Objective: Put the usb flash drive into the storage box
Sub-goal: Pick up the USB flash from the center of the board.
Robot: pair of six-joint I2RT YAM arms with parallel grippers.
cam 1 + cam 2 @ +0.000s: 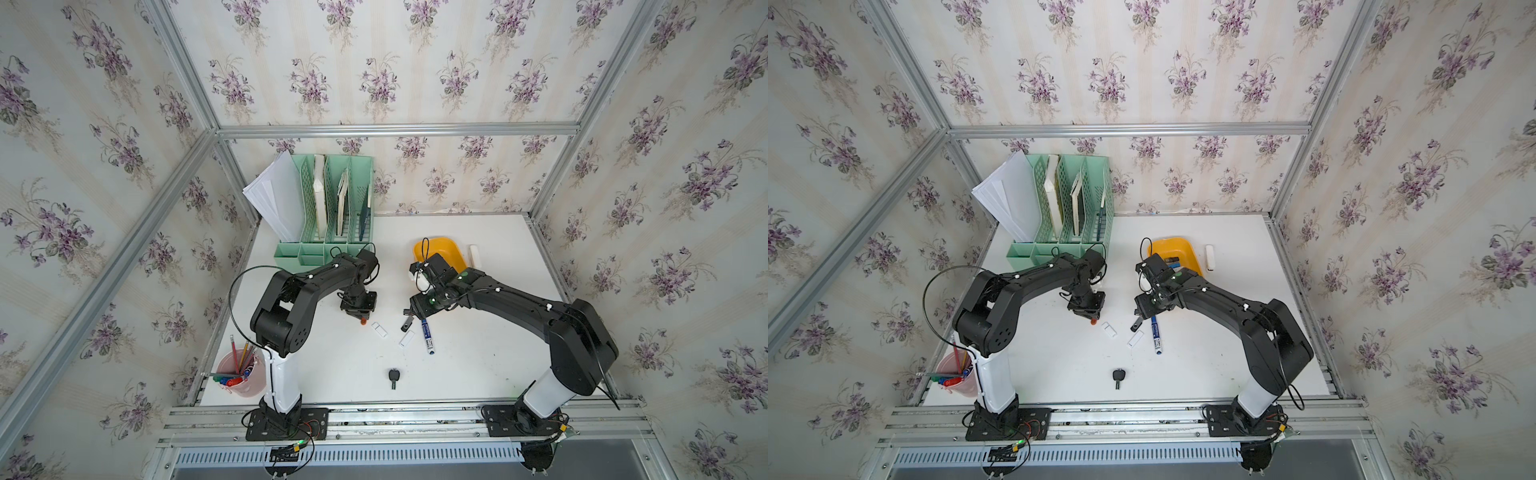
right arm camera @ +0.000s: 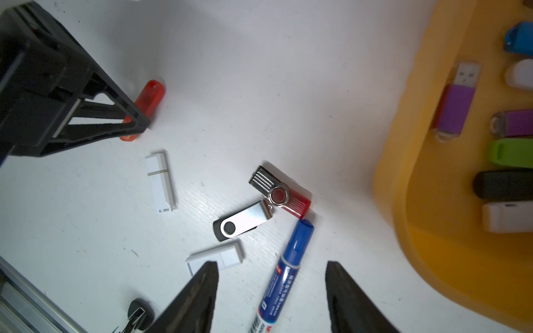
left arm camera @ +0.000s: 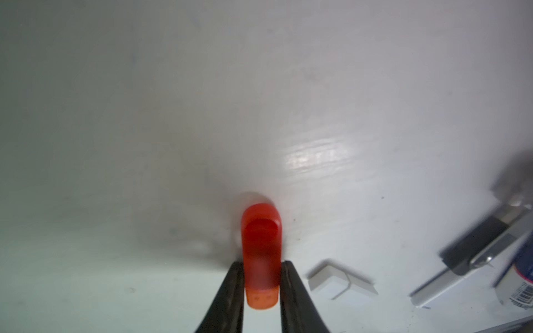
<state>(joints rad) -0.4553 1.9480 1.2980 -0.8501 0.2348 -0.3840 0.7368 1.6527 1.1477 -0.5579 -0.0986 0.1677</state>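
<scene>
Left gripper [image 3: 262, 263] pinches translucent red plastic flash drive [image 1: 363, 321] mid-frame; right gripper [image 2: 271, 263] half open, empty. Risk: end-grip slips before centre-right yellow-orange plastic storage box [image 1: 446, 247].

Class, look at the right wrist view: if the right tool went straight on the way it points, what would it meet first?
Probably the blue marker, lying between the open fingers of the right tool, with the black-and-silver swivel drive just beyond. Height above the table is unclear.

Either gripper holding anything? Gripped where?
Left gripper is shut on the red flash drive, pinched across its two long sides near the paler orange end. Right gripper is open, holding nothing.
</scene>
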